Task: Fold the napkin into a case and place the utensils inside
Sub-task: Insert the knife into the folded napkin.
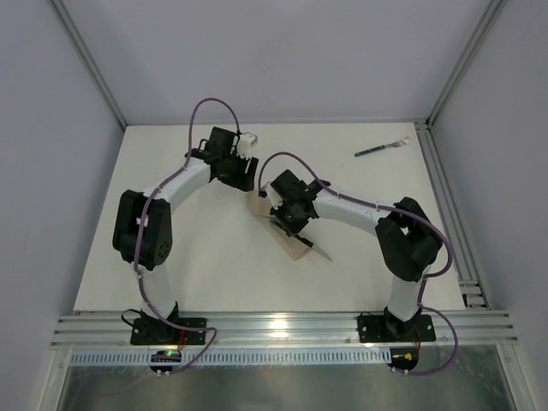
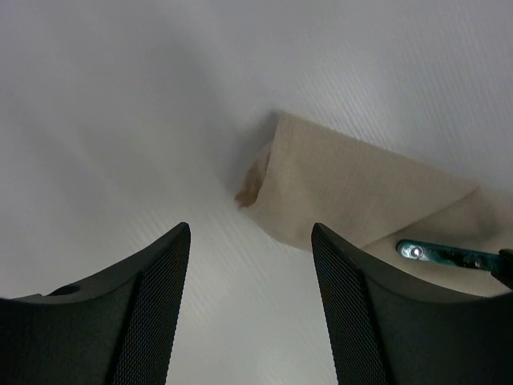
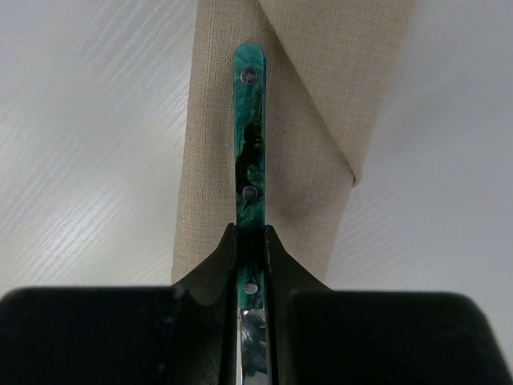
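The napkin is folded into a narrow beige case (image 1: 296,247) lying mid-table, also in the left wrist view (image 2: 353,184) and right wrist view (image 3: 321,96). My right gripper (image 1: 288,219) (image 3: 250,234) is shut on the knife (image 3: 250,136) where the green handle meets the blade. The handle points along the case, its end at the diagonal pocket edge. The blade tip (image 1: 324,252) sticks out behind. The handle end shows in the left wrist view (image 2: 441,255). My left gripper (image 1: 243,175) (image 2: 250,233) is open and empty, just off the case's far end. The fork (image 1: 381,148) lies at the back right.
A metal rail (image 1: 445,197) runs along the table's right edge and another along the front (image 1: 274,330). White enclosure walls (image 1: 51,171) stand at the left, back and right.
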Tool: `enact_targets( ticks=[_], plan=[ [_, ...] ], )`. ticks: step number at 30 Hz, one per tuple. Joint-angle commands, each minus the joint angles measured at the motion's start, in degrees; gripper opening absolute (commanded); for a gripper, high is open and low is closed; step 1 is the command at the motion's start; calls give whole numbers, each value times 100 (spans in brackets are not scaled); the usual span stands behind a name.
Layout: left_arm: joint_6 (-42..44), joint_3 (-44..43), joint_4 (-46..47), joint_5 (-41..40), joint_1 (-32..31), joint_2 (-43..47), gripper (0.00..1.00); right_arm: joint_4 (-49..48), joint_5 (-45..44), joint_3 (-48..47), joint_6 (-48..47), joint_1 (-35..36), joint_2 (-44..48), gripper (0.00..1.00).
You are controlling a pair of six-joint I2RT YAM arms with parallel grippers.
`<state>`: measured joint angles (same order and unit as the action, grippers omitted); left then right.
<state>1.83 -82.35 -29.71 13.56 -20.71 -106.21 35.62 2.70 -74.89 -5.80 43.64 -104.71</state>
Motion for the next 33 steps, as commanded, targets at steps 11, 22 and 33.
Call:
enact_targets(
  ticks=[11, 22, 33],
  plan=[
    [-305, -458, 607, -3, -118, -944, 51, 95, 117, -96, 562, -22, -111, 4],
    [-227, -71, 598, 32, -118, -769, 24, -160, 99, -183, 905, -13, -392, 4],
    [-200, 8, 660, 120, -118, -778, 16, -222, -85, -772, 906, 110, -849, 4]
  ],
)
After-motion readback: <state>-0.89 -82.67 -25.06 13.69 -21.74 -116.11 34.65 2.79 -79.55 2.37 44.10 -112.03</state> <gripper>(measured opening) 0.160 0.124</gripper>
